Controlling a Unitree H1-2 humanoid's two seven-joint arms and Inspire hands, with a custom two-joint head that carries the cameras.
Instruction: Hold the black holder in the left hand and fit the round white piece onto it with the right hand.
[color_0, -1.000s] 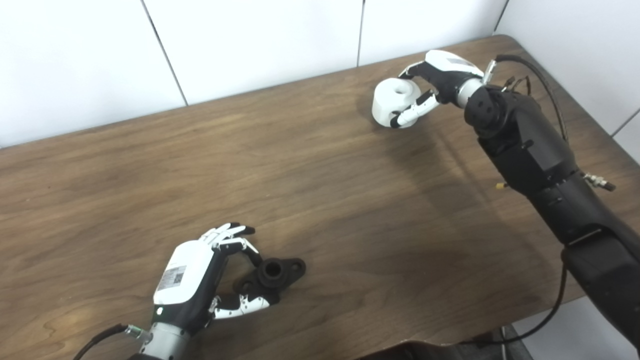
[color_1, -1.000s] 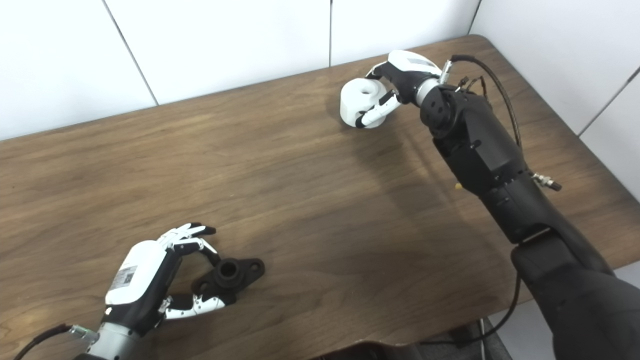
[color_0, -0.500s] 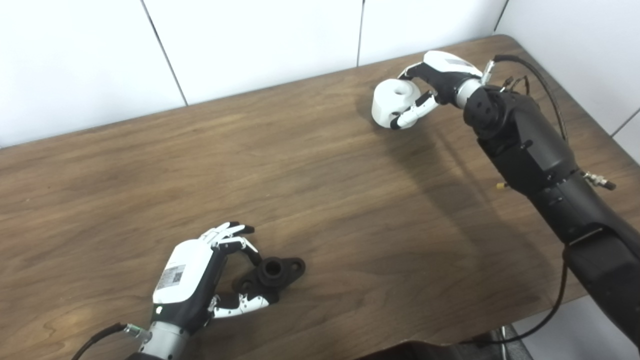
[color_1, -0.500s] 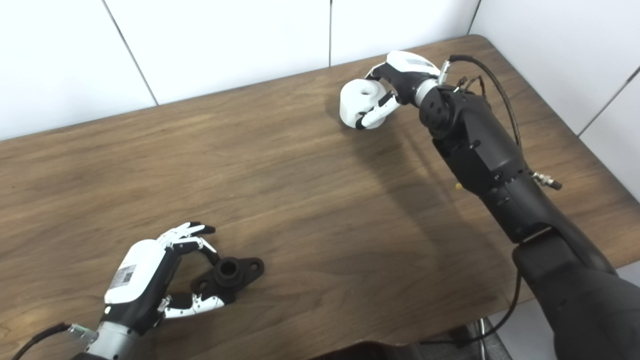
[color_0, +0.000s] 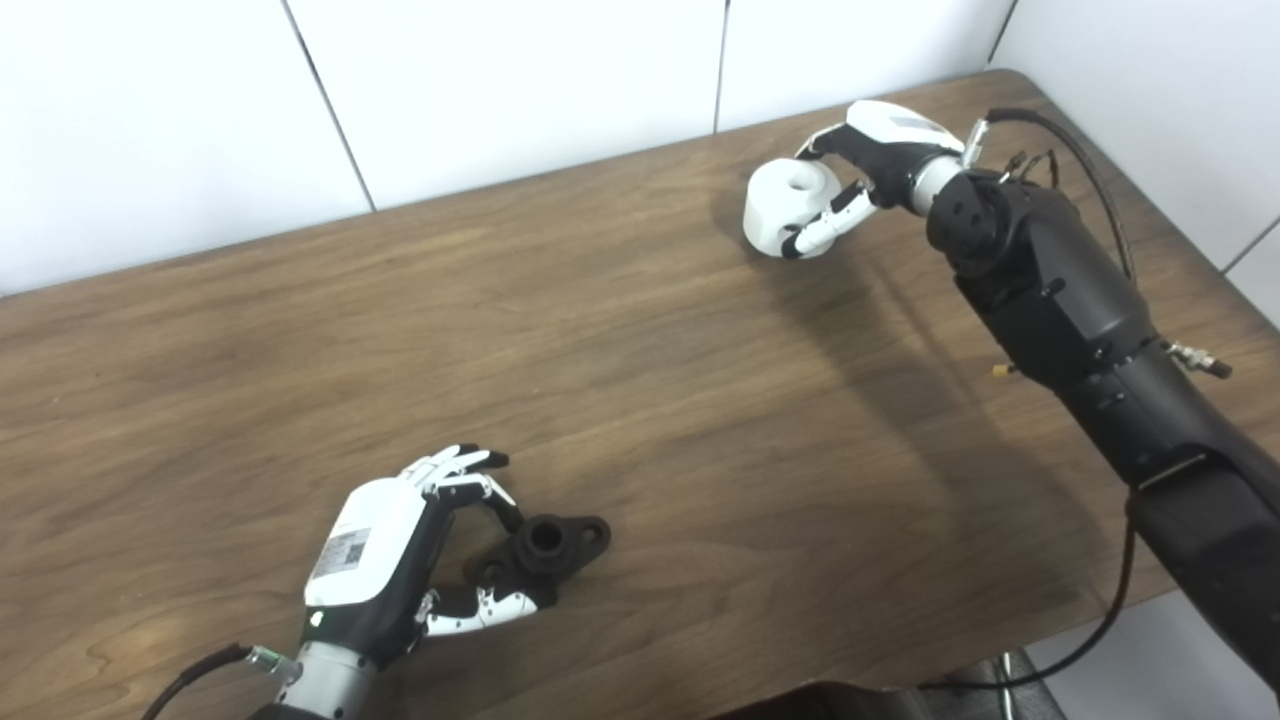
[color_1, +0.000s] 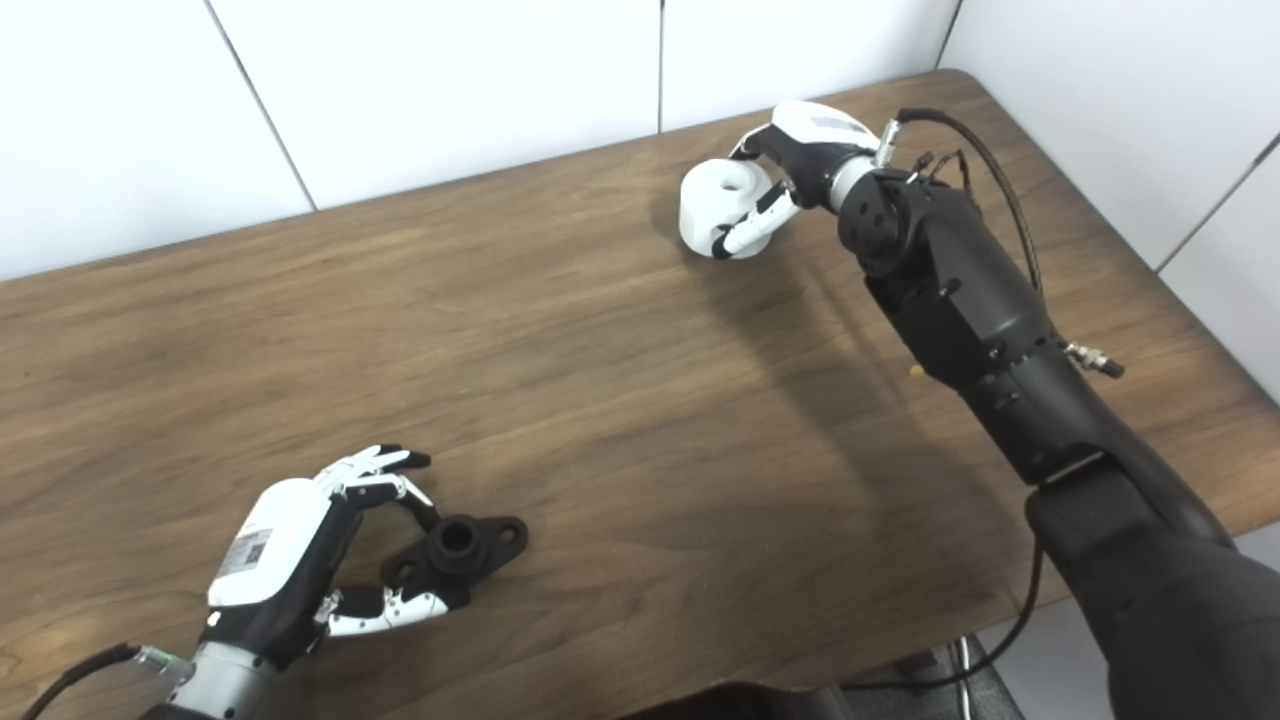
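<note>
The black holder (color_0: 552, 545), a short hub with a flat holed flange, lies on the wooden table (color_0: 650, 400) near its front left. My left hand (color_0: 395, 555) is curled around the holder's near end, with the fingers at the hub and the thumb under the flange. At the far right of the table the round white piece (color_0: 783, 205), a thick cylinder with a hole in its top, sits low on the wood. My right hand (color_0: 880, 150) wraps it, fingers behind and thumb across the front.
White wall panels (color_0: 500, 90) stand right behind the table's back edge and along its right side. The long black right forearm (color_0: 1060, 300) with a loose cable (color_0: 1090, 170) crosses the table's right end. Bare wood lies between the two hands.
</note>
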